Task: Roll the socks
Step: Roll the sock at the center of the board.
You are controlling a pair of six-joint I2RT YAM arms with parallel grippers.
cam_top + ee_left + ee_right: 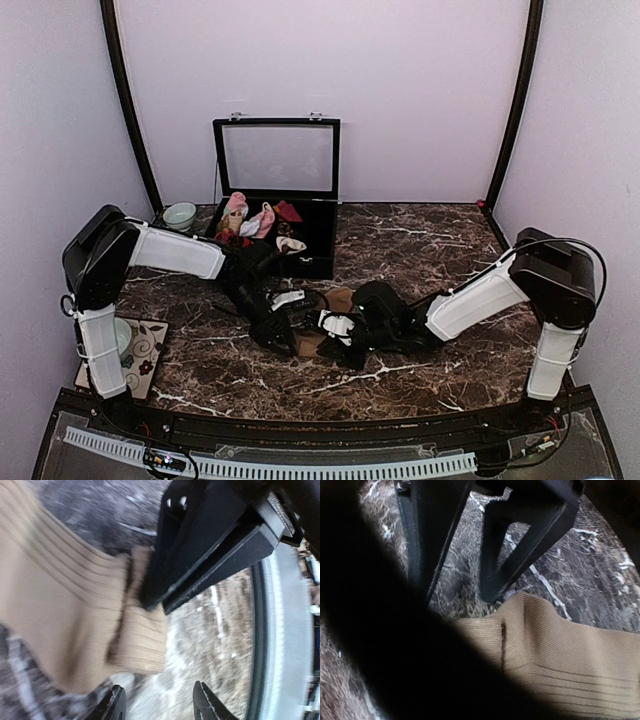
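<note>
The tan-brown ribbed socks [65, 605] lie flat on the marble table, their cuff end folded over [555, 645]. In the top view they show only as tan patches [337, 298] between the two wrists at mid-table. My left gripper [159, 706] is open just off the cuff's edge, with bare marble between its fingertips. My right gripper [154, 602] comes in from the upper right, its fingers pressed together with the tips on the cuff fold. In the right wrist view a dark blur hides its own jaws. A cream sock [291, 244] lies in the black case.
The open black case [310, 262] stands at the back with its lid [277, 157] upright, holding pink-and-white [236, 208] and dark red [288, 211] bundles. A pale green bowl [180, 215] sits to its left. A patterned mat [145, 352] lies by the left arm's base.
</note>
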